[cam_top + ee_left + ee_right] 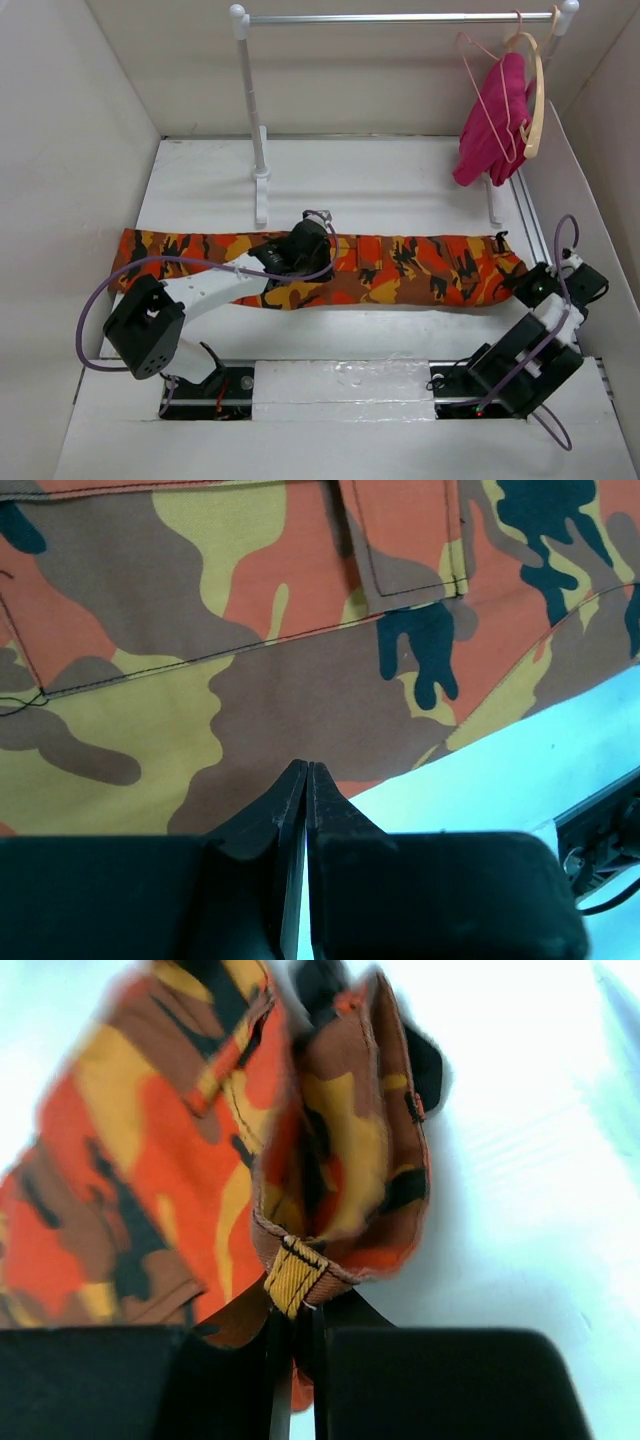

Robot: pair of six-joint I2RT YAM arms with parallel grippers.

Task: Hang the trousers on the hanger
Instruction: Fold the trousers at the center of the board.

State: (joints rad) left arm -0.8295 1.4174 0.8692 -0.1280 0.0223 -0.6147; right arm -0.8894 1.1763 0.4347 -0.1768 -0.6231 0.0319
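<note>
The camouflage trousers (400,268) lie stretched left to right across the table. My left gripper (300,248) is over their middle; in the left wrist view it (305,770) is shut at the near edge of the cloth (250,680), with nothing seen between the fingers. My right gripper (528,287) is at the right end of the trousers. In the right wrist view it (300,1305) is shut on the waistband (340,1160), next to a yellow belt loop (293,1278). The pink wire hanger (466,45) hangs on the rail at the back right, apart from both grippers.
A white rack with a metal rail (400,17) stands at the back; its left post (252,100) is just behind the trousers. A magenta cloth (492,125) and a pale wooden hanger (538,90) hang by the wire hanger. White walls enclose the table.
</note>
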